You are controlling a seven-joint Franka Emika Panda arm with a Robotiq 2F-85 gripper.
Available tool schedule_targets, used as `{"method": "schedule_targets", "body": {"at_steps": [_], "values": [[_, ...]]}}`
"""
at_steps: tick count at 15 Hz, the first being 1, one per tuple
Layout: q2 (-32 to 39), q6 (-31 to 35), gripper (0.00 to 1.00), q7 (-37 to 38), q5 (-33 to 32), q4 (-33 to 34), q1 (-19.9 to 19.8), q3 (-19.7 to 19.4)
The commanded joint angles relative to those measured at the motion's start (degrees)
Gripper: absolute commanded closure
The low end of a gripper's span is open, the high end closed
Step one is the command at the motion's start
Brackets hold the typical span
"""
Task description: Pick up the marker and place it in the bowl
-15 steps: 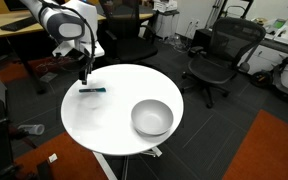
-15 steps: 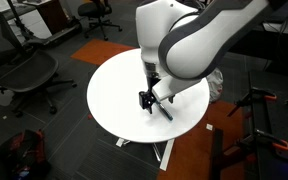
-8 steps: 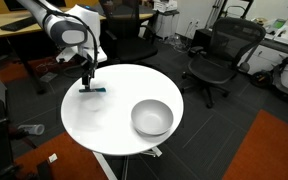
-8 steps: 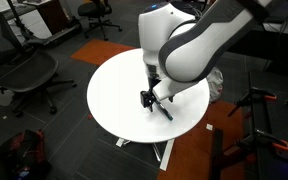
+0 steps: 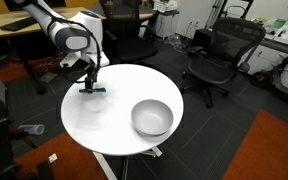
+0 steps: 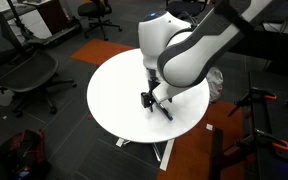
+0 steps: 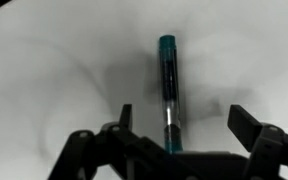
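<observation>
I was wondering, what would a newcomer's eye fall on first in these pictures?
Probably the bulky white robot arm bending over the round white table. Its gripper hangs low near the table's edge, open, with the marker lying between its fingers. The grey bowl sits alone toward the opposite side, apparently empty.

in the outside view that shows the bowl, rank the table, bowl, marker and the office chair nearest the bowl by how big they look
1. table
2. office chair, even though it stands farther from the camera
3. bowl
4. marker, by far the smallest
</observation>
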Motion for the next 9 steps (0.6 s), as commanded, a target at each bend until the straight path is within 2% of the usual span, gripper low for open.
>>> {"method": "schedule_targets", "body": {"at_steps": [1, 9], "values": [[1.38, 0.67, 0.32, 1.30, -1.40, 1.58, 1.44, -1.40], [2.34, 0.18, 0.95, 1.00, -1.27, 2.90, 1.40, -1.99]]}}
